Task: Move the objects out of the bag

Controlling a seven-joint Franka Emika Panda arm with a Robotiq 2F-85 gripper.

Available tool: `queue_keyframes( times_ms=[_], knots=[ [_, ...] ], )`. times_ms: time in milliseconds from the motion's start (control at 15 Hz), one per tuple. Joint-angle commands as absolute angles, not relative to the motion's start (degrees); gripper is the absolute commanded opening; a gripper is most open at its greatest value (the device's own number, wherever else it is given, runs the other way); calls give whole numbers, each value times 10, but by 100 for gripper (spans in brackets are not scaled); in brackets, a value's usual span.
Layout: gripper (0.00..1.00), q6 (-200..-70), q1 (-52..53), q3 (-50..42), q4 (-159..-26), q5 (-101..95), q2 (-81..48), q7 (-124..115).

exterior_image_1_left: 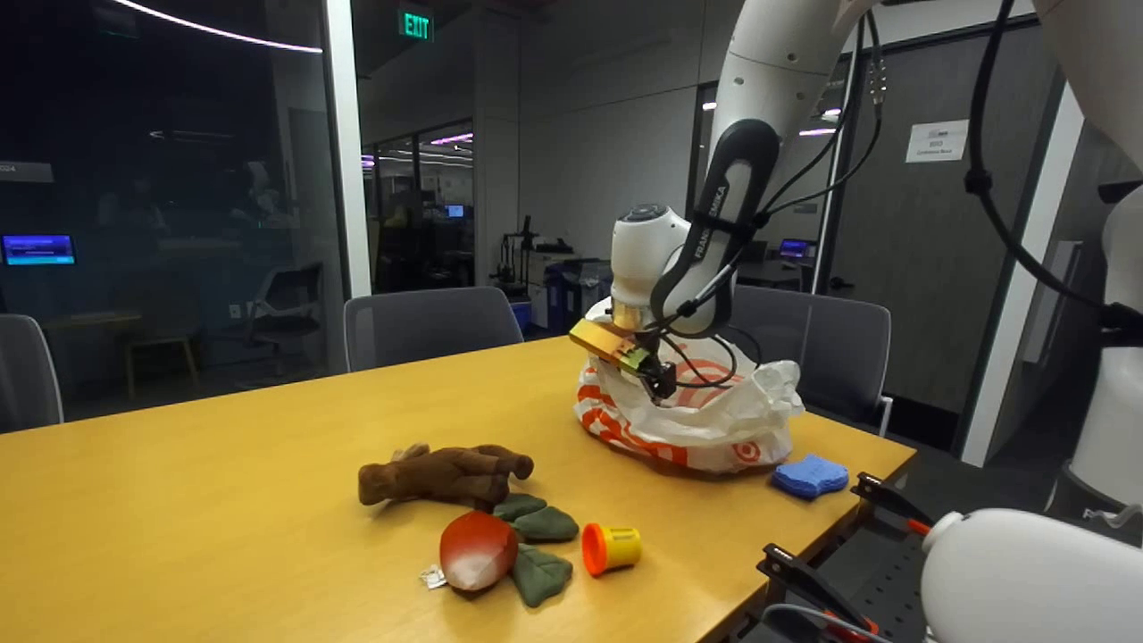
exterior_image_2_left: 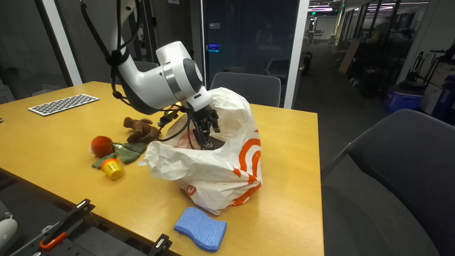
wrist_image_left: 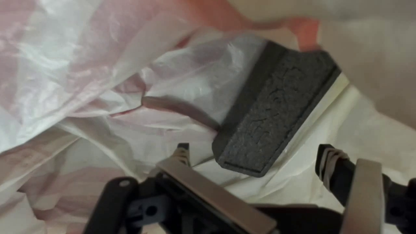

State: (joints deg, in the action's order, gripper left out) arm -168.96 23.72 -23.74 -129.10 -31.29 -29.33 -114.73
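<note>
In the wrist view, the dark block (wrist_image_left: 273, 113) lies inside the white bag (exterior_image_2_left: 209, 170), its long axis slanting from lower left to upper right, its lower end showing between the jaws of the gripper (wrist_image_left: 253, 147), which stand wide apart, holding nothing. In an exterior view, bare tabletop (exterior_image_2_left: 291, 170) separates the bag from the right edge.

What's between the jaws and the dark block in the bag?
No object: in the wrist view, only the bag shows in the gaps between the open jaws and the dark block. Any height difference is unclear.
</note>
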Motion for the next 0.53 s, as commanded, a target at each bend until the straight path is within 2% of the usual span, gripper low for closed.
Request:
queue_keyframes(
  times_ms=[0, 67, 133, 200, 467],
  knots=[
    [100, -1724, 315, -320, -1262, -330, -362, -1264],
    [100, -1727, 337, -342, -1259, -333, -379, -1283],
    [92, -1724, 353, -356, -1257, -333, -393, -1293],
    [74, -1725, 372, -373, -1257, -333, -406, -1307],
    [43, -1726, 440, -424, -1265, -270, -441, -1287]
  ],
)
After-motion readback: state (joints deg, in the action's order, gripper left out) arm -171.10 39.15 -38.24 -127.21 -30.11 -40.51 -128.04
